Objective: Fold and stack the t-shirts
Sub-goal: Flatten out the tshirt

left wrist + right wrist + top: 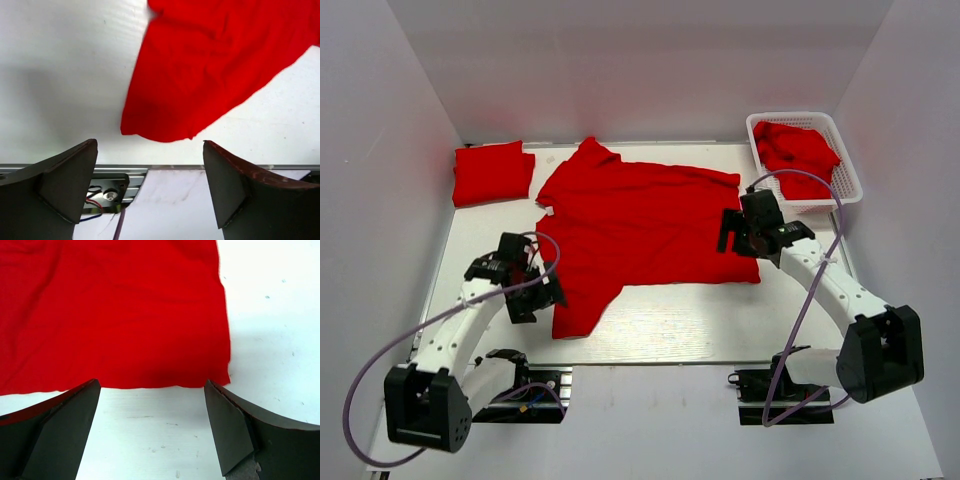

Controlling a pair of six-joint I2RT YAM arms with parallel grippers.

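Note:
A red t-shirt [640, 225] lies spread flat across the middle of the table. My left gripper [542, 296] hovers open beside its near-left sleeve; in the left wrist view that sleeve [210, 70] lies just beyond my open left gripper [150, 142], with nothing between the fingers. My right gripper [732, 238] stands open at the shirt's right hem. The right wrist view shows the hem's edge and corner [115, 315] just ahead of my open right gripper [152, 382]. A folded t-shirt [492, 172] sits at the far left. Another crumpled t-shirt [795, 150] lies in the basket.
The white lattice basket [850, 165] stands at the far right corner. White walls close in the table on three sides. The table's near metal edge [200, 167] and the left arm's base plate [107, 192] show under the left gripper.

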